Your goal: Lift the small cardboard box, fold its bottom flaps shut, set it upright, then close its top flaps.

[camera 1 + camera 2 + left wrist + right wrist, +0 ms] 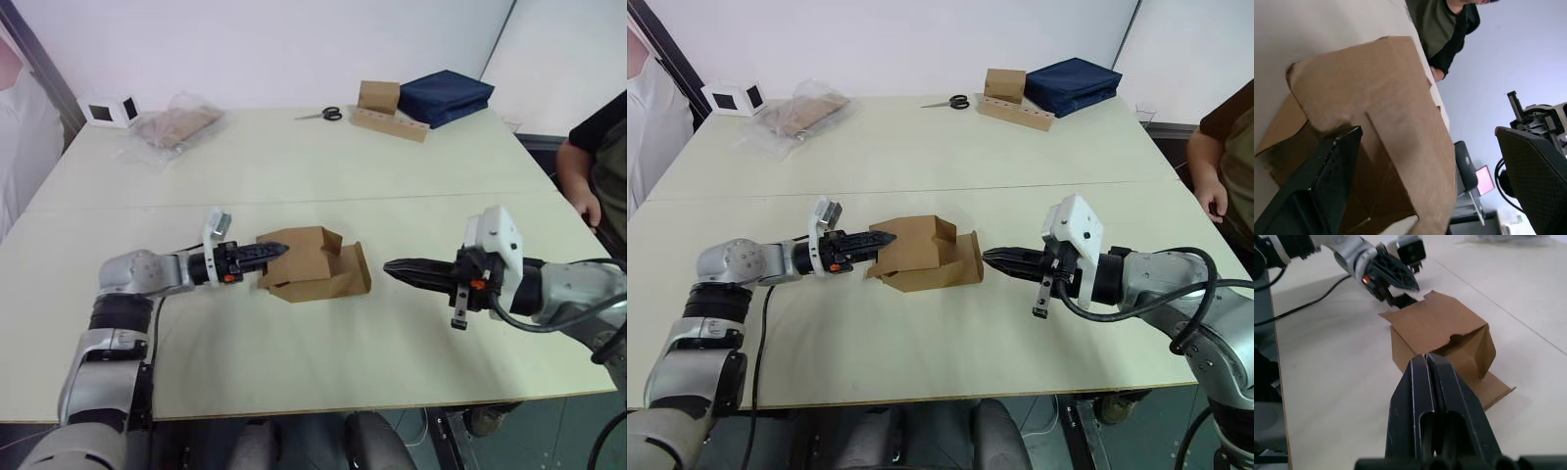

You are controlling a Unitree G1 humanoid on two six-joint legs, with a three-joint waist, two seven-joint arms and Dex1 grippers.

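L gripper point(277, 250) touching box point(312, 264); R gripper point(390, 266) near.

Counts: 2 grippers, left point(279, 249) & right point(390, 265); 2 cardboard boxes point(312, 262) point(378, 96); 1 scissors point(321, 115); 2 people point(598, 166).

The small cardboard box point(309, 262), plain brown, lies on its side mid-table with its end flaps hanging open.
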